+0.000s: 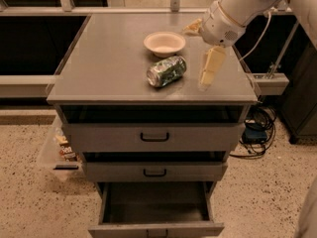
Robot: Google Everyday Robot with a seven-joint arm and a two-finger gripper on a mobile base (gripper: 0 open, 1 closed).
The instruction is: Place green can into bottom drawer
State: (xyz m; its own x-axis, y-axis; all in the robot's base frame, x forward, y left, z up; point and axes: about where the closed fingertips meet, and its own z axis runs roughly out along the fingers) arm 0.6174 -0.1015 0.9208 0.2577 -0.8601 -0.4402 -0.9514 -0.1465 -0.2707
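Camera view: end effector (195, 57) beside can (167, 71)

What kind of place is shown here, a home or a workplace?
Probably a lab or workshop, not a home: a grey metal drawer cabinet, a speckled hard floor, loose black cables, and the robot's cream hand hovering above the cabinet top beside the shiny green can.

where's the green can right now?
In the camera view, the green can lies on its side near the middle of the cabinet top, just in front of the bowl. The gripper is just to its right.
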